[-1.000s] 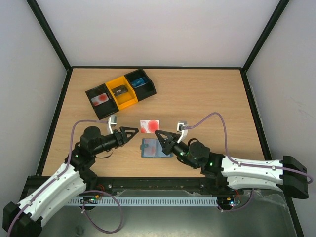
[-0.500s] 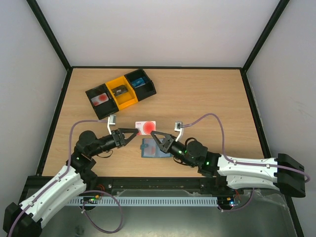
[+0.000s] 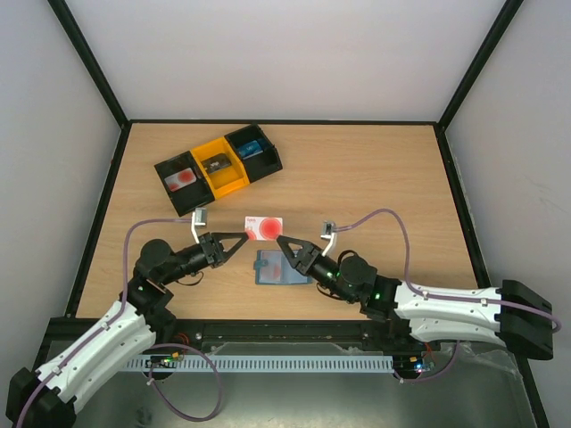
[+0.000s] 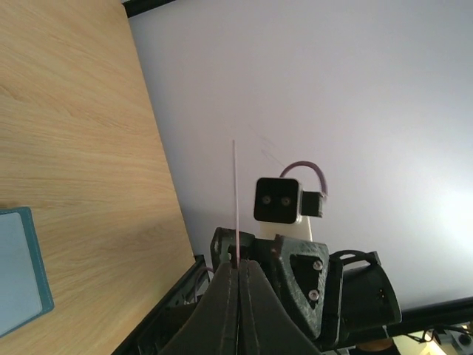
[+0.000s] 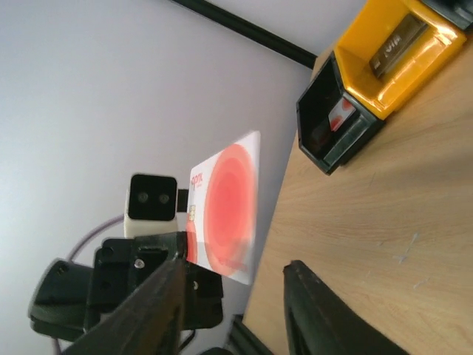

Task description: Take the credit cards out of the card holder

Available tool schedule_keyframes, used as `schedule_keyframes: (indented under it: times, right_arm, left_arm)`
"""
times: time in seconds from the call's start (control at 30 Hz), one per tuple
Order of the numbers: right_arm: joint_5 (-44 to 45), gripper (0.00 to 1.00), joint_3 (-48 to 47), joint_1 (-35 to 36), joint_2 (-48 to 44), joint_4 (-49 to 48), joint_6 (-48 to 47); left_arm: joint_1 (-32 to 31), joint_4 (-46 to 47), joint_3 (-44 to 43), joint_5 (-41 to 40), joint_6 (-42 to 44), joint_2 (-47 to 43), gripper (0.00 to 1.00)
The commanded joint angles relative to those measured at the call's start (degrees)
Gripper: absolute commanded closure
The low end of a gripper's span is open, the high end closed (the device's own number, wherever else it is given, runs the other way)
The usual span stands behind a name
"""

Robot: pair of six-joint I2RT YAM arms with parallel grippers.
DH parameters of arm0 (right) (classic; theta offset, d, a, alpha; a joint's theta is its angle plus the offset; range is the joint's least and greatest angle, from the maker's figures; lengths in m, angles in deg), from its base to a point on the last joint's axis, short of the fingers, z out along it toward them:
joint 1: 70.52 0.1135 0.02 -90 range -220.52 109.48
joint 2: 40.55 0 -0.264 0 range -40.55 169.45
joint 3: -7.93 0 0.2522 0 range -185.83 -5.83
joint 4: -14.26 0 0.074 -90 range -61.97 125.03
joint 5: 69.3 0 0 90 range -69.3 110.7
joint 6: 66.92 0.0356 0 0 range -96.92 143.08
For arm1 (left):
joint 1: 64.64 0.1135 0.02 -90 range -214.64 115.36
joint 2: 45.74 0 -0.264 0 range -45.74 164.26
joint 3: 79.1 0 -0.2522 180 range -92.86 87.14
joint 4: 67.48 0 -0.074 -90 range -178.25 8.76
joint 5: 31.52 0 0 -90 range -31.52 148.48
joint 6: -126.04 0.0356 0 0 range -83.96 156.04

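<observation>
Top external view: left gripper (image 3: 244, 237) clamped tight on one edge of the red-and-white credit card (image 3: 264, 228), held off the table (image 3: 384, 178). Right gripper (image 3: 282, 241) sits at the card's opposite edge, jaws parted, gripping nothing. The blue-grey card holder (image 3: 281, 267) lies flat, just nearer the arm bases.

Card holder (image 4: 18, 270) cut by left-wrist frame edge, tray (image 3: 230, 185) contents too small to tell.
</observation>
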Motion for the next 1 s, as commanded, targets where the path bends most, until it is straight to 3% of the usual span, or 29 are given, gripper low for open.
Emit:
schedule_keyframes:
  times: [0.0,0.13,0.27,0.6,0.77,0.97]
  right_arm:
    - [2.7,0.53,1.4,-0.3,-2.6,4.0,-1.4]
    - [2.6,0.20,1.8,-0.2,-5.2,11.1,-5.1]
    - [2.8,0.03,1.8,-0.3,-7.7,17.2,-9.3]
    - [5.1,0.02,-0.6,-0.3,-13.1,29.6,-16.2]
    - [5.6,0.02,-0.2,-0.2,-16.0,32.3,-17.1]
    - [4.8,0.02,1.9,-0.3,-21.0,33.9,-15.9]
  left_arm:
    - [0.1,-1.4,0.4,-2.7,1.5,-1.3,0.97]
    - [0.2,-5.4,-0.2,-8.0,3.3,-2.0,0.97]
    - [0.3,-11.8,-3.1,-14.2,6.5,-0.8,0.97]
    - [4.0,-24.0,-13.4,-20.1,16.1,9.0,0.97]
    - [12.1,-24.2,-15.6,-13.9,18.2,14.8,0.97]
    - [26.7,-25.9,-20.7,-5.8,21.7,23.8,0.97]
